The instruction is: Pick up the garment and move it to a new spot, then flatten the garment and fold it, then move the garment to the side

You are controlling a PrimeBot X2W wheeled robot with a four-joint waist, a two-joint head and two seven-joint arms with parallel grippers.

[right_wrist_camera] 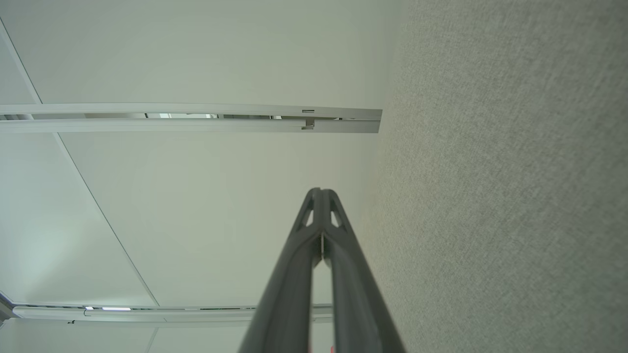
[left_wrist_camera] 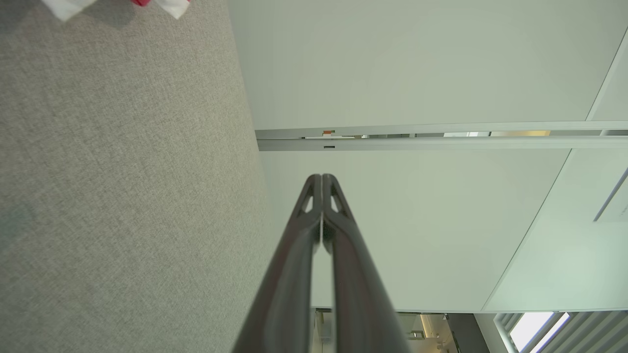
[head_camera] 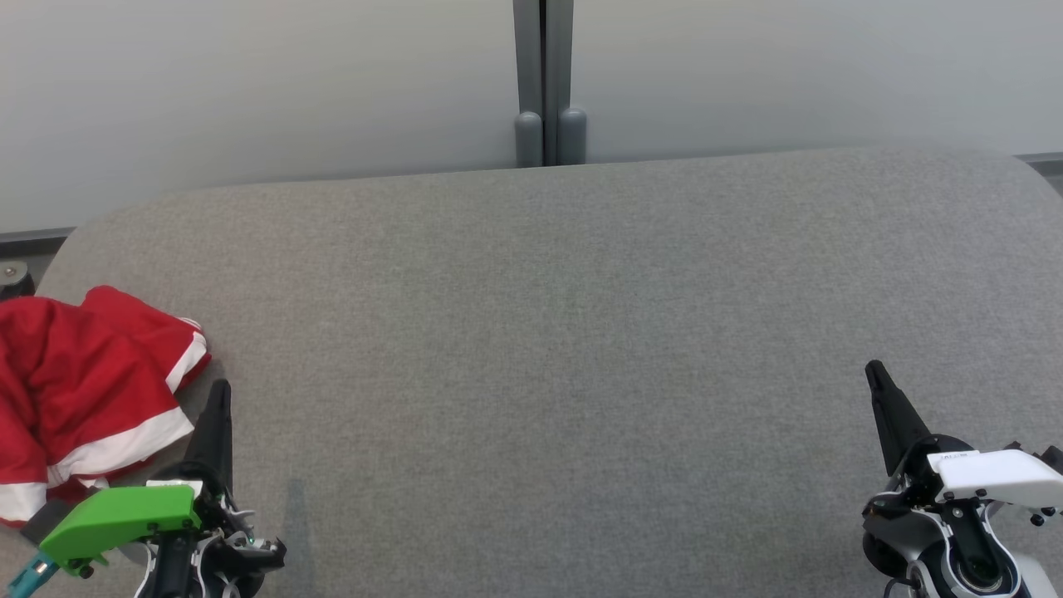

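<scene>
The garment (head_camera: 79, 390), red with white stripes, lies crumpled at the left edge of the grey fabric-covered table (head_camera: 548, 349). Its white-and-red edge (left_wrist_camera: 162, 6) peeks in at the top of the left wrist view. My left gripper (head_camera: 221, 390) sits just right of the garment at the lower left, fingers pressed together with nothing between them (left_wrist_camera: 321, 180). My right gripper (head_camera: 874, 370) rests at the lower right, far from the garment, also shut and empty (right_wrist_camera: 320, 192).
A pale wall with a grey vertical post (head_camera: 544, 83) stands behind the table's far edge. The table's rounded left corner (head_camera: 75, 241) is close to the garment. Bare grey surface stretches between the two grippers.
</scene>
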